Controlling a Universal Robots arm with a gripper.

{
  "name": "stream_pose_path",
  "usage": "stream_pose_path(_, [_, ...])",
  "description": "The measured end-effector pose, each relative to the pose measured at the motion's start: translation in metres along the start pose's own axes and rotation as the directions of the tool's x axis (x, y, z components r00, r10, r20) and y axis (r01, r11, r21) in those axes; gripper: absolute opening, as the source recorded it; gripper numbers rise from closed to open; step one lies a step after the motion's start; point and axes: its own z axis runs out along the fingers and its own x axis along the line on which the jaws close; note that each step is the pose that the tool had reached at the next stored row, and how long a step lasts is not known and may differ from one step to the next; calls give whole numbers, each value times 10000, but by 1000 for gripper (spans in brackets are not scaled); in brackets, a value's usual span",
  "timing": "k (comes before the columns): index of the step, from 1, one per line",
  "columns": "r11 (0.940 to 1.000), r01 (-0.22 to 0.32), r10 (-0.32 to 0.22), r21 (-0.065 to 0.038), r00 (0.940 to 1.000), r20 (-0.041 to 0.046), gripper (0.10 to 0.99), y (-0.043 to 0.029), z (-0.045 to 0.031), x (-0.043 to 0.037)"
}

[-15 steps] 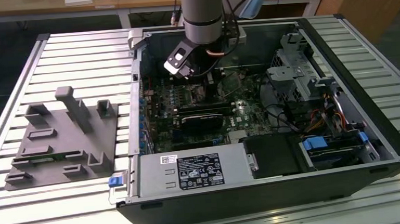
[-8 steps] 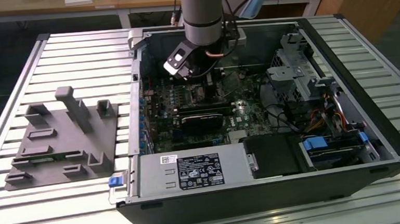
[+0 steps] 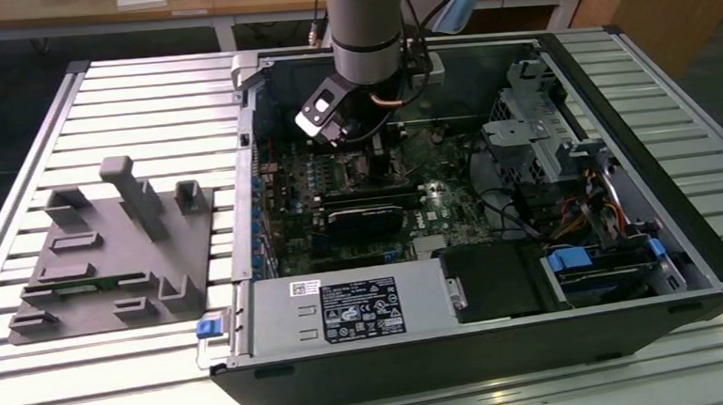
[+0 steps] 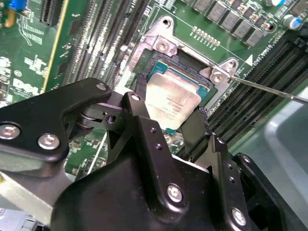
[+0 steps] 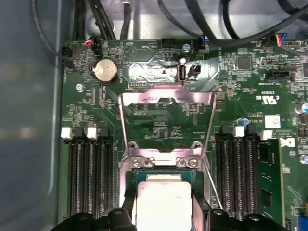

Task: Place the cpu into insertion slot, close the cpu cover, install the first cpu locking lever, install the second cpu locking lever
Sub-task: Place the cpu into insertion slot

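Between my gripper's [image 4: 169, 107] black fingers [image 4: 140, 96] sits the cpu [image 4: 173, 98], a silver-grey square; the gripper is shut on its two opposite edges. It hangs level right over the insertion slot [image 4: 161, 65], touching or just above it. In the first wrist view the cpu [image 5: 161, 199] and gripper [image 5: 163, 214] lie below the socket's silvery rim [image 5: 161, 164]. The cpu cover [image 5: 134, 96] is swung open and lies back over the green board. A thin wire locking lever [image 4: 269, 89] stands free beside the socket. In the exterior view the gripper [image 3: 358, 141] reaches down into the computer case.
Long black memory slots [image 5: 89, 178] flank the socket on both sides. Black cables [image 5: 110, 19] run along the case wall. The power supply box [image 3: 343, 312], drive cage [image 3: 546, 144] and case walls enclose the board. A grey fixture [image 3: 113, 246] stands at the exterior view's left.
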Motion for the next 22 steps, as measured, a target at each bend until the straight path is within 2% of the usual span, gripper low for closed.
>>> stream_pose_path(22, [10000, -23, 23, -29, 10000, 25, 541, -17, 18, -9])
